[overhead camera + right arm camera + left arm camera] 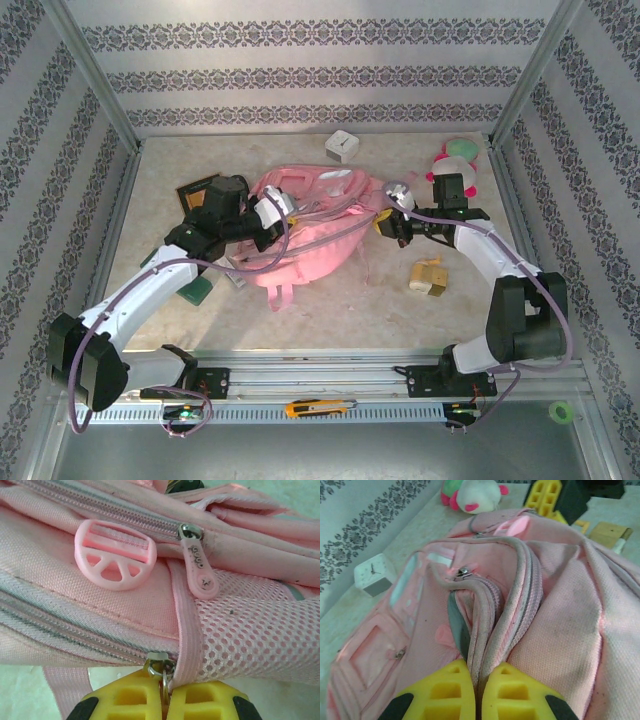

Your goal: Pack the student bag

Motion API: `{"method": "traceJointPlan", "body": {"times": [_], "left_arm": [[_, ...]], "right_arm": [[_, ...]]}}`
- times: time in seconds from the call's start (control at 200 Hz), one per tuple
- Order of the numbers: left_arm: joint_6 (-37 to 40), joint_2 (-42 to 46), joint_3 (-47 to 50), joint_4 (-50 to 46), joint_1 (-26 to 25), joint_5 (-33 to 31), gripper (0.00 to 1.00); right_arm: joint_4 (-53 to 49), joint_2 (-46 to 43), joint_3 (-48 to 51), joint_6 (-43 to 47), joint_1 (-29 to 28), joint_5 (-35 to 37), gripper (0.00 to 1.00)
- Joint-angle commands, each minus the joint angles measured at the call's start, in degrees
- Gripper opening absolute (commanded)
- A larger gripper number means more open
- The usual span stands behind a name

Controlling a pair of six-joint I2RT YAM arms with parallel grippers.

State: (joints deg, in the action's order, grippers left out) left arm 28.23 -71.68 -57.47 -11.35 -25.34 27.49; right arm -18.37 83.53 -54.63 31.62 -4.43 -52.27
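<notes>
The student bag (310, 240), a large pink backpack, lies on its side in the middle of the table. My left gripper (283, 208) is at its left end. It is shut on the folded grey-pink zipper edge (490, 620) of the bag (560, 630), the yellow fingers pinching the fabric (479, 677). My right gripper (386, 226) is at the bag's right end. It is shut on the metal zipper pull (165, 672) of a lower zip on the bag (125, 605), next to a mesh side pocket (250, 635).
A white cube clock (342, 146) stands at the back. A pink-and-white plush toy (457, 160) sits at the back right. A wooden block (428, 277) lies right of the bag, and a dark frame (197, 190) and a green item (197, 290) lie to its left. A box cutter (318, 407) lies on the front rail.
</notes>
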Motion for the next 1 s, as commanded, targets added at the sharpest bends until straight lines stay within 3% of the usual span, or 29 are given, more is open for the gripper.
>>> {"method": "traceJointPlan", "body": {"times": [0.0,0.26,0.47,0.644,0.789,0.999], "left_arm": [[-1.5,-1.0,-2.9,1.1,-0.9,-9.5,0.00],[-7.0,-5.2,-5.2,2.4,-7.9,-18.9,0.00],[-10.6,-7.9,-6.4,1.7,-9.2,-28.7,0.00],[-9.1,-5.8,-3.9,2.1,-9.2,-27.5,0.00],[-10.8,-4.8,-1.2,0.7,-9.2,-30.1,0.00],[-13.6,-7.5,-0.6,1.5,-11.6,-34.2,0.00]], "right_arm": [[-5.9,-3.0,-0.7,-1.2,-2.4,-1.0,0.00],[-12.3,-5.3,-1.3,-2.5,-8.6,1.2,0.00],[-17.4,-8.9,-1.5,-7.9,-12.3,-1.5,0.00],[-16.3,-9.2,1.1,-17.0,-11.3,3.0,0.00],[-18.3,-6.6,-1.4,-27.5,-13.0,-3.2,0.00],[-13.5,-8.2,0.2,-36.3,-17.3,-1.5,0.01]]}}
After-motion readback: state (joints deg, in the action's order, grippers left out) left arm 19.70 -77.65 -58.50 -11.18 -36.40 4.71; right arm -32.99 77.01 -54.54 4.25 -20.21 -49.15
